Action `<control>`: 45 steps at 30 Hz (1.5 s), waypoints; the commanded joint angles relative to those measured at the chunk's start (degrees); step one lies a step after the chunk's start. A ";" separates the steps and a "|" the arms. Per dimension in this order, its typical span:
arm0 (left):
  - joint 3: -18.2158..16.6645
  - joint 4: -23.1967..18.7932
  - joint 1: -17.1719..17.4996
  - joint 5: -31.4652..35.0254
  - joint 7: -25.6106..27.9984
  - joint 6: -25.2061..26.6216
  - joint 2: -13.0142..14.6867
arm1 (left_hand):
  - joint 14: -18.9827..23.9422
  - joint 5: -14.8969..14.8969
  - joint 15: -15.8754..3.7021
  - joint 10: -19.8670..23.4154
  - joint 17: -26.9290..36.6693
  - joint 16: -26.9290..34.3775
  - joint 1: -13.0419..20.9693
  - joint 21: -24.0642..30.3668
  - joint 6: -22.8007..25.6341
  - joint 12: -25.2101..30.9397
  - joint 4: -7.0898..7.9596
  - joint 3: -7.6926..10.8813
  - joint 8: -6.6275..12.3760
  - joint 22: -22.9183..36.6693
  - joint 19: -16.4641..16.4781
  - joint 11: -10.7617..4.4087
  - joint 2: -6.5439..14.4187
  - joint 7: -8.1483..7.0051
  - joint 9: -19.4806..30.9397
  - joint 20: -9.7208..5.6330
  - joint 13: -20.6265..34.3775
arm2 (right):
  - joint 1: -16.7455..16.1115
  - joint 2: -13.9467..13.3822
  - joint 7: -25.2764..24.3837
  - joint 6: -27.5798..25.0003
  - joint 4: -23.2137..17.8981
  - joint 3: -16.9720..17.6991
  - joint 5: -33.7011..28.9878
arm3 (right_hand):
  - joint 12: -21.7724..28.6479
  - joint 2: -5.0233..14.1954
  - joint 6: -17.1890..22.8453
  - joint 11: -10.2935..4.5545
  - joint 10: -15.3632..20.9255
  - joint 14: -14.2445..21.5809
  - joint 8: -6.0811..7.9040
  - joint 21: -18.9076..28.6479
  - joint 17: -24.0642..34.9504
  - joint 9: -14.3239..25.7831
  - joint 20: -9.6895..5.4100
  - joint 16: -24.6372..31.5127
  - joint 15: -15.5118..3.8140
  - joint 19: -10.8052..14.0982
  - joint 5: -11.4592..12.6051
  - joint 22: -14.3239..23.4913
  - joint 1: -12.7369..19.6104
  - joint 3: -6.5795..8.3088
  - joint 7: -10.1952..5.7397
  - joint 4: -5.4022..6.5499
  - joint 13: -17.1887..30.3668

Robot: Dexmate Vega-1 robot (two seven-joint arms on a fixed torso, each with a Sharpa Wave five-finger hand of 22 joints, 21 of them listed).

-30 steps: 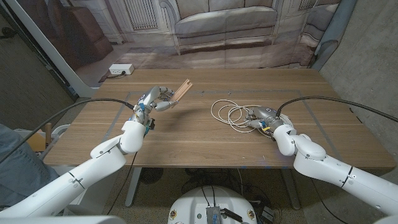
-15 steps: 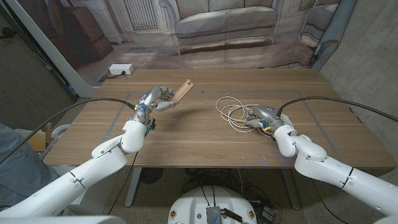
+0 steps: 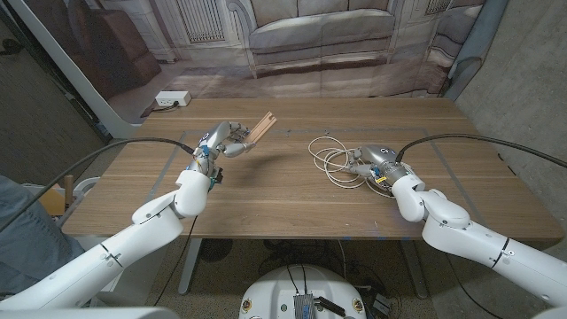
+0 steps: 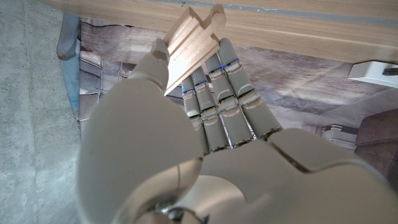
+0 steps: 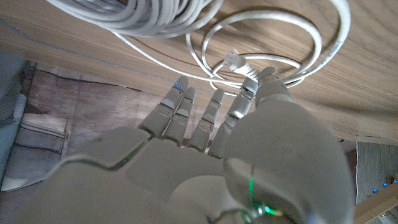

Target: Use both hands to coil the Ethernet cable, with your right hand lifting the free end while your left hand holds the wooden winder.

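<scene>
Right robot hand [image 3: 370,166] at the cable end, cable gripped.
Left robot hand [image 3: 223,142] grips the pale grooved wooden winder [image 3: 260,127]; right fingers pinch the white Ethernet cable's clear plug [image 5: 233,60] at their tips.

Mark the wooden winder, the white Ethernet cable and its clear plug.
Wooden winder [image 4: 194,38], left wrist view, grooved face above the fingers.
White Ethernet cable [image 3: 324,158], head view, loop on the table.
Clear plug [image 5: 232,60], right wrist view, connector body at the cable's end.

left robot hand [image 3: 223,142] raised, fingers closed in a grip, right robot hand [image 3: 370,166] low, fingers closed on the cable
</scene>
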 commanded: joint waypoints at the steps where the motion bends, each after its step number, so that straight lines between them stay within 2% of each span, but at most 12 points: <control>1: 0.66 -3.11 -0.97 2.56 1.35 4.05 -1.08 | 7.11 0.36 -9.10 7.13 0.34 0.53 2.20 0.15 9.48 0.31 0.73 2.48 0.67 0.07 0.14 -6.62 3.55 -4.05 0.15 -0.27 0.35 | -3.16 -1.86 -2.29 -0.22 -4.46 2.33 -0.64 | -0.22 0.59 0.90 -0.09 0.16 0.24 0.20 -0.02 0.21 0.17 -6.03 -0.16 -6.35 0.17 0.39 0.16 0.12 -0.36 0.18 -0.11 0.08; 6: 1.78 -3.63 -2.71 3.67 0.12 5.08 -1.23 | 7.33 0.35 -9.06 7.27 0.43 0.65 2.17 0.25 9.55 0.36 0.71 2.53 0.68 0.07 0.34 -6.72 3.51 -3.97 0.16 -0.34 0.64 | -5.36 -2.61 -5.27 -0.09 -6.69 3.57 -1.96 | 0.17 0.88 0.60 0.09 1.92 2.14 -0.37 0.30 0.23 0.22 -6.64 0.32 -7.40 1.04 0.45 0.18 0.05 -0.66 -0.05 0.03 0.14; 7: 2.02 -3.60 -3.08 3.88 -0.04 5.12 -1.31 | 7.31 0.35 -9.08 7.28 0.47 0.66 2.16 0.26 9.49 0.36 0.71 2.54 0.66 0.07 0.34 -6.71 3.50 -3.91 0.16 -0.32 0.70 | -5.77 -2.68 -5.88 0.04 -7.00 3.83 -2.11 | 0.93 1.06 0.47 0.35 4.55 3.22 -0.74 0.63 0.16 0.28 -6.89 0.41 -7.82 1.90 0.47 0.21 0.06 -0.90 -0.30 0.09 0.26; 13: 2.97 -3.04 -4.67 4.51 -0.60 4.73 -1.87 | 7.13 0.35 -9.14 7.17 0.45 0.56 2.19 0.30 9.48 0.30 0.67 2.60 0.65 0.07 0.38 -6.61 3.49 -3.89 0.17 -0.32 0.91 | -7.25 -2.92 -7.29 -0.24 -8.42 4.70 -3.41 | 1.41 1.49 0.15 0.05 7.43 6.10 -1.50 1.62 0.17 0.43 -7.61 0.80 -8.63 4.27 0.52 0.38 -0.20 -1.45 -0.61 0.42 0.22; 18: 3.33 -2.42 -5.23 4.51 -0.74 4.35 -2.28 | 7.10 0.35 -9.09 7.17 0.49 0.57 2.12 0.32 9.38 0.29 0.72 2.61 0.60 0.07 0.39 -6.58 3.52 -3.94 0.18 -0.32 1.05 | -7.79 -2.67 -7.32 -1.15 -9.24 5.20 -4.14 | 3.38 2.46 -0.85 -0.05 16.59 10.00 -2.60 2.66 0.23 1.28 -7.78 0.37 -9.07 6.22 0.79 0.75 -0.09 -2.51 -0.65 0.90 0.71; 24: 3.22 -2.15 -4.99 4.20 -0.64 3.96 -2.32 | 7.07 0.35 -9.07 7.19 0.54 0.58 2.07 0.30 9.37 0.27 0.75 2.66 0.59 0.07 0.26 -6.63 3.57 -3.93 0.19 -0.28 1.26 | -7.95 -2.56 -7.46 -1.13 -9.44 5.38 -5.07 | 5.51 2.80 -1.02 -0.11 22.37 10.96 -2.81 2.76 0.34 1.50 -7.57 0.16 -8.95 6.36 0.85 0.73 -0.02 -2.98 -0.70 1.14 1.78; 28: 3.00 -2.32 -4.64 4.21 -0.36 3.71 -2.16 | 7.07 0.34 -9.04 7.14 0.56 0.59 2.01 0.29 9.28 0.24 0.79 2.67 0.56 0.08 0.19 -6.70 3.58 -4.02 0.20 -0.26 1.37 | -8.33 -2.21 -8.28 -0.98 -9.60 5.65 -5.52 | 6.07 2.79 -0.96 -0.16 24.03 12.14 -2.83 3.05 0.37 1.57 -7.62 0.38 -9.11 7.03 0.89 0.72 0.23 -3.13 -0.70 1.06 1.99; 31: 2.74 -2.69 -4.41 4.29 -0.17 3.64 -2.00 | 7.00 0.34 -9.03 7.17 0.56 0.56 1.97 0.31 9.38 0.24 0.80 2.67 0.60 0.08 0.20 -6.58 3.57 -4.05 0.20 -0.25 1.46 | -9.29 -1.23 -11.13 0.15 -9.37 6.55 -4.71 | 5.91 3.14 -1.18 -0.24 24.71 14.66 -2.88 4.07 0.48 1.79 -7.89 1.03 -9.24 9.41 0.97 0.78 0.56 -3.16 -0.69 1.07 1.70; 35: 2.50 -3.41 -4.38 4.78 -0.28 4.13 -1.62 | 6.92 0.32 -8.98 7.10 0.56 0.53 1.87 0.32 9.45 0.19 0.85 2.66 0.62 0.08 0.19 -6.71 3.55 -4.08 0.21 -0.25 1.57 | -9.24 -1.69 -9.78 -0.23 -10.44 6.65 -5.13 | 5.23 3.50 -1.66 -0.23 25.94 18.52 -2.62 4.95 0.49 2.63 -8.45 1.51 -9.71 11.26 1.05 0.84 1.48 -3.08 -0.66 0.87 0.96; 37: 2.31 -3.80 -4.50 4.96 -0.57 4.43 -1.32 | 6.95 0.33 -9.03 7.13 0.55 0.54 1.88 0.32 9.39 0.20 0.84 2.68 0.60 0.08 0.18 -6.72 3.57 -4.10 0.21 -0.25 1.62 | -9.11 -2.11 -9.55 0.17 -10.61 6.47 -5.79 | 5.10 3.71 -1.85 -0.18 26.80 19.79 -2.46 4.91 0.56 3.05 -8.55 1.50 -9.86 11.15 1.09 0.79 2.01 -2.97 -0.62 0.77 0.99; 40: 2.06 -4.55 -4.71 5.36 -1.05 5.12 -0.87 | 6.90 0.34 -9.06 7.07 0.56 0.53 1.87 0.28 9.37 0.16 0.84 2.71 0.59 0.09 0.01 -6.67 3.57 -4.05 0.22 -0.16 1.74 | -9.01 -2.04 -9.40 -0.02 -10.92 6.14 -7.01 | 6.87 3.80 -1.84 0.11 31.21 21.76 -2.72 4.56 0.95 2.81 -8.63 1.23 -10.14 10.59 1.16 0.62 2.90 -3.09 -0.54 0.83 2.46; 45: 2.06 -5.42 -5.33 5.96 -1.96 5.62 -0.37 | 6.72 0.34 -9.06 7.07 0.54 0.44 1.85 0.27 9.41 0.13 0.84 2.75 0.61 0.10 -0.09 -6.70 3.58 -4.07 0.22 -0.16 1.87 | -9.16 -2.06 -9.47 -0.12 -11.55 5.98 -8.84 | 7.31 3.81 -1.36 0.10 31.31 22.13 -2.55 4.06 1.42 3.10 -8.78 0.95 -10.23 9.72 1.41 0.58 3.92 -3.29 -0.45 0.75 3.62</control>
